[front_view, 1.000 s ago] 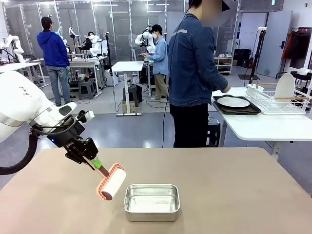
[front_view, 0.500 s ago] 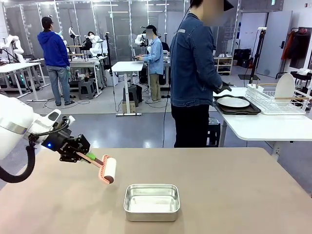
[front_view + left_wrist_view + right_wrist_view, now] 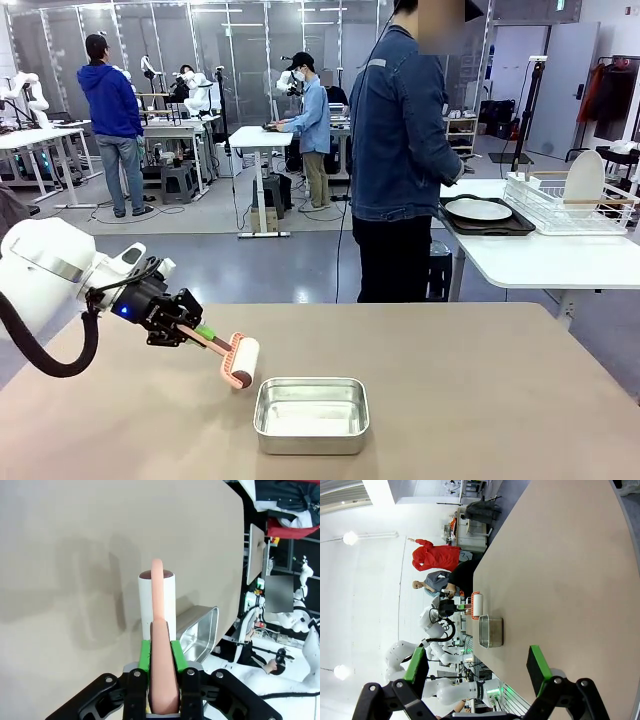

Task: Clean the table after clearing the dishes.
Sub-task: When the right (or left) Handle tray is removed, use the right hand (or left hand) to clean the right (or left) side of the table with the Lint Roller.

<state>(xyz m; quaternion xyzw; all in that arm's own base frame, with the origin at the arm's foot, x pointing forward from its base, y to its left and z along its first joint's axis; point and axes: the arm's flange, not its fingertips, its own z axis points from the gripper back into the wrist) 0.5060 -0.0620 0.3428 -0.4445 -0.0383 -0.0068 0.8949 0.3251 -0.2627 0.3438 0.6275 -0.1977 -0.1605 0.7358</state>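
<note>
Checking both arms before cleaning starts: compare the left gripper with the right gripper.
The left gripper is shut on the pink handle of the lint roller; the right gripper stands open, holding nothing. The left gripper is close to the steel pan on the table; the right gripper is far back from it. Both are black with green pads.

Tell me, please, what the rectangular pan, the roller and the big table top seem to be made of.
The small rectangular silver pan: probably stainless steel, brushed, bright reflections on its rim. The white roller with salmon-pink handle: likely paper roll, plastic frame. The large beige-brown table: matte, no glare; possibly laminate.
</note>
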